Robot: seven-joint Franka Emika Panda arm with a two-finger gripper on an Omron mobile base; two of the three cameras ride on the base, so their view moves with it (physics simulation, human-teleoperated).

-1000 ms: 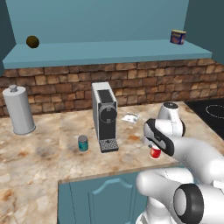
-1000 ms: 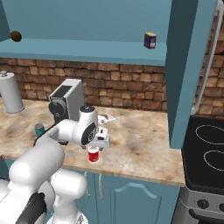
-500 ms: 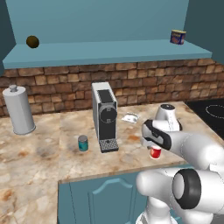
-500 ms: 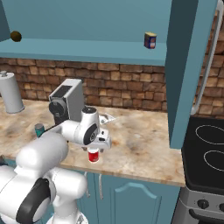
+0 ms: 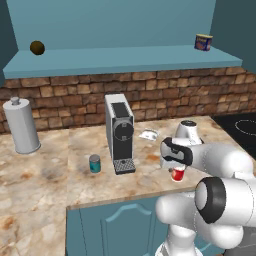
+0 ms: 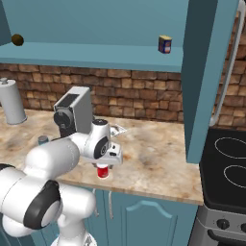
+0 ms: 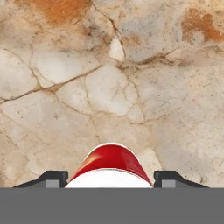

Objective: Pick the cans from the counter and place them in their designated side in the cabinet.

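1. Up on the wall, the cabinet [image 5: 125,65] holds neither task can: its long shelf board carries a dark round thing [image 5: 37,48] at the far left and a dark blue can with an orange label [image 5: 203,42] at the far right, so both placements look undone.
2. Below it, the counter [image 5: 45,175] has both cans standing on it.
3. Near the counter's front edge, right of centre, the gripper [image 6: 102,166] hangs straight down over the red can [image 5: 177,174], its fingertips [image 7: 51,178] on either side of the can; whether the pads press on it cannot be told, and the can sits on the stone, not lifted.
4. Left of the coffee machine [image 5: 119,132], the teal can [image 5: 95,163] stands untouched, well apart from the gripper.
5. At the far left a tall white canister [image 5: 21,126] stands clear.
6. Behind the gripper a small white crumpled thing [image 5: 148,134] lies near the brick wall [image 5: 70,100].
7. For the lift, the shelf's front edge looks like the main thing to clear; the coffee machine stands beside the path.
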